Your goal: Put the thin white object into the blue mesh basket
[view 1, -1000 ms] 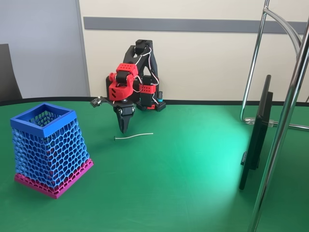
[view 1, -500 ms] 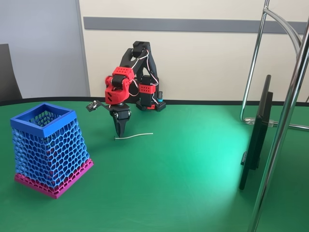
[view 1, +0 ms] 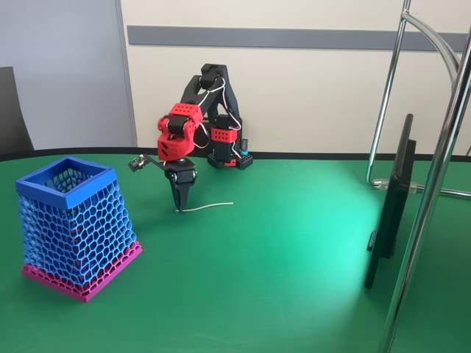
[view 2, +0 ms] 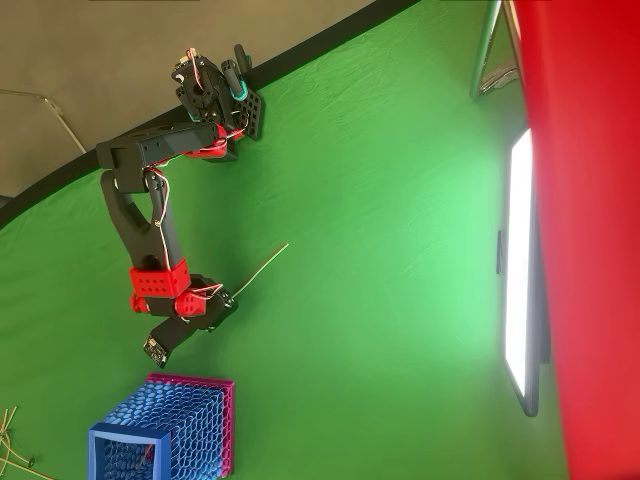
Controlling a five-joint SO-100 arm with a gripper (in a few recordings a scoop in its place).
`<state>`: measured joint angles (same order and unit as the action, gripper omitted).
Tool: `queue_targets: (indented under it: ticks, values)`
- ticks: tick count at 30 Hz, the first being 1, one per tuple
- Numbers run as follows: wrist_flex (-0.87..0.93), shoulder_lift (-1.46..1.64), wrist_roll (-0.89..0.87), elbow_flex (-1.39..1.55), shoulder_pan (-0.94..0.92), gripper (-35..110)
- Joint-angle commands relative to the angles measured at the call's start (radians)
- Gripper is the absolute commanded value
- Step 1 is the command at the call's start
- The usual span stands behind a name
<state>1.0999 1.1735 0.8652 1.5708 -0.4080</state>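
Near the back of the green bench (view 1: 294, 265), the red-and-black arm (view 1: 195, 121) folds forward from its base by the wall, its upper links rising and then bending down so that the wrist points almost straight at the cloth. At its tip the claw (view 1: 177, 207) hangs nearly vertical, its dark fingers tapering to a point that meets the bench surface, or very nearly so. Those fingers look pressed close together around the left end of the thin white object (view 1: 206, 207), though at this distance I cannot tell whether they truly pinch it or merely touch it. From the claw the white strand runs off to the right in the fixed view, lying flat on the cloth with a slight curve. Seen from overhead, the strand (view 2: 262, 270) stretches away from the claw (view 2: 232, 297) diagonally, toward the open middle of the bench. A small camera bracket juts sideways from the wrist. Well apart from the claw, to its left and nearer the fixed camera, stands the blue mesh basket (view 1: 70, 193), upright on its magenta base.
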Motion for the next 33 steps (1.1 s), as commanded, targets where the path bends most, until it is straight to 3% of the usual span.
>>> queue_targets:
  ticks: [1,33]
  values:
    - [0.000,0.000,0.000,-0.043,-0.005,12]
    - [0.032,-0.041,0.017,-0.074,-0.017,9]
